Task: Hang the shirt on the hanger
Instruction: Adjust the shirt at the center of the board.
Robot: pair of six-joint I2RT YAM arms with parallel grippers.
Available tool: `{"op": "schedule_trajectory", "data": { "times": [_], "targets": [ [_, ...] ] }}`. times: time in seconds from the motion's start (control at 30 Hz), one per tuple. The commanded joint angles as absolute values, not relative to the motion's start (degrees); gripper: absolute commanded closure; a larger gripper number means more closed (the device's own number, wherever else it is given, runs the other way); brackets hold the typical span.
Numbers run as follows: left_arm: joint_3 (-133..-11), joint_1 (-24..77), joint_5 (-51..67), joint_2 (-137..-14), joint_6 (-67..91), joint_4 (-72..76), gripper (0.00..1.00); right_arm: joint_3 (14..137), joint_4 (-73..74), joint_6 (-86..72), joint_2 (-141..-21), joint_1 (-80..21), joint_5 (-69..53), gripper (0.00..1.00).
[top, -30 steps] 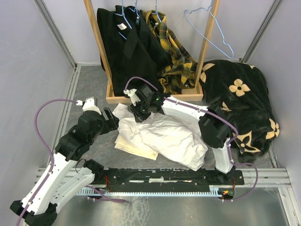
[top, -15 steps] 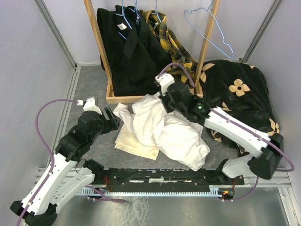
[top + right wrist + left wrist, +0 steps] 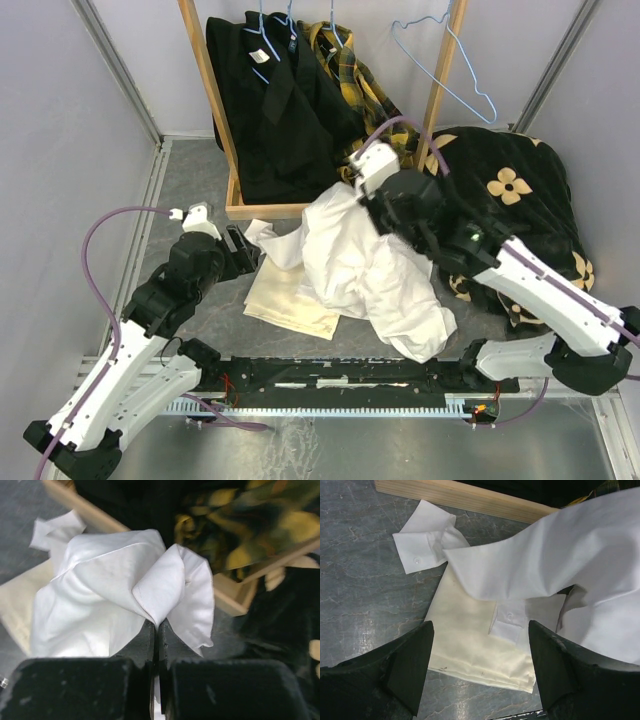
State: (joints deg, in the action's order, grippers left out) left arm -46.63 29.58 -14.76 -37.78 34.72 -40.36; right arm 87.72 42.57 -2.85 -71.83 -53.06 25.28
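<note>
Okay so the right gripper [image 3: 156,630] is clamped tight on a pinched fold of the shirt [image 3: 100,590], and the rest drapes below it and off to its left onto the table [image 3: 365,580]. Meanwhile the left gripper [image 3: 479,645] hangs wide open with nothing in it, a cuff [image 3: 422,550] just ahead. The cloth looks thin, light and floppy, so a mid-body pinch only bunches it. I'd take the collar or shoulders. The hanger [image 3: 452,68] hangs bare, up beyond the right gripper.

Crumpled white shirt [image 3: 365,275] lies heaped, one fold raised; light-blue wire hanger [image 3: 447,62] hangs behind it
</note>
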Motion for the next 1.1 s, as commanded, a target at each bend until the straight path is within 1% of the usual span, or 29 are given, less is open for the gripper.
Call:
{"op": "schedule_trajectory", "data": {
  "times": [0.0,0.03,0.07,0.1,0.2,0.23,0.27,0.33,0.4,0.47,0.57,0.63,0.7,0.8,0.97,1.07],
  "targets": [
    [-46.77,29.27,-15.14,-37.64,33.66,-37.43,0.18,83.02,43.93,-9.84,-76.45,-62.16,23.82,1.00],
    [-46.87,29.27,-15.34,-37.70,33.64,-37.54,0.18,81.42,42.52,-11.48,-77.32,-64.87,22.95,0.99],
    [-46.93,29.27,-15.70,-37.66,33.66,-37.70,0.18,79.27,40.12,-12.84,-77.97,-67.43,21.19,0.93],
    [-46.96,29.29,-15.99,-37.71,33.66,-37.70,0.18,77.05,37.03,-13.66,-78.51,-69.80,18.02,0.85],
    [-47.02,29.28,-16.43,-38.13,33.64,-37.63,0.18,71.44,26.07,-15.00,-79.27,-74.83,4.89,0.56],
    [-47.14,29.27,-16.43,-38.41,33.66,-37.55,0.18,70.06,23.57,-15.48,-79.11,-75.46,0.55,0.47],
    [-47.19,29.27,-16.49,-38.67,33.58,-37.54,0.18,68.84,21.90,-16.14,-78.70,-75.68,-2.23,0.41],
    [-47.22,29.27,-16.48,-39.30,33.57,-37.26,0.18,67.54,21.73,-16.52,-76.62,-75.74,-1.14,0.33],
    [-47.01,29.28,-15.99,-39.79,33.72,-36.75,0.18,67.49,25.06,-16.25,-74.46,-75.71,5.70,0.27],
    [-46.51,29.27,-15.05,-40.25,34.22,-36.05,0.18,68.60,29.70,-15.38,-72.77,-75.61,15.85,0.23],
    [-45.19,29.32,-13.29,-41.00,35.65,-34.21,0.17,69.72,34.92,-13.32,-71.54,-75.01,26.02,0.22],
    [-43.86,29.33,-11.89,-41.50,36.80,-33.22,0.17,70.34,38.08,-13.10,-72.15,-73.79,30.66,0.21],
    [-42.59,29.30,-10.38,-42.29,37.90,-32.14,0.17,71.22,41.13,-14.14,-73.58,-71.56,32.29,0.21],
    [-40.78,29.28,-7.65,-44.08,39.02,-30.69,0.17,70.90,41.61,-14.61,-75.07,-68.36,30.46,0.22],
    [-39.84,29.31,-6.68,-45.00,39.31,-29.93,0.17,68.74,33.71,-11.53,-77.50,-61.89,17.39,0.21],
    [-40.52,29.27,-7.54,-44.18,38.92,-31.03,0.18,68.66,29.88,-11.26,-81.04,-58.14,12.65,0.21]
  ]
}}
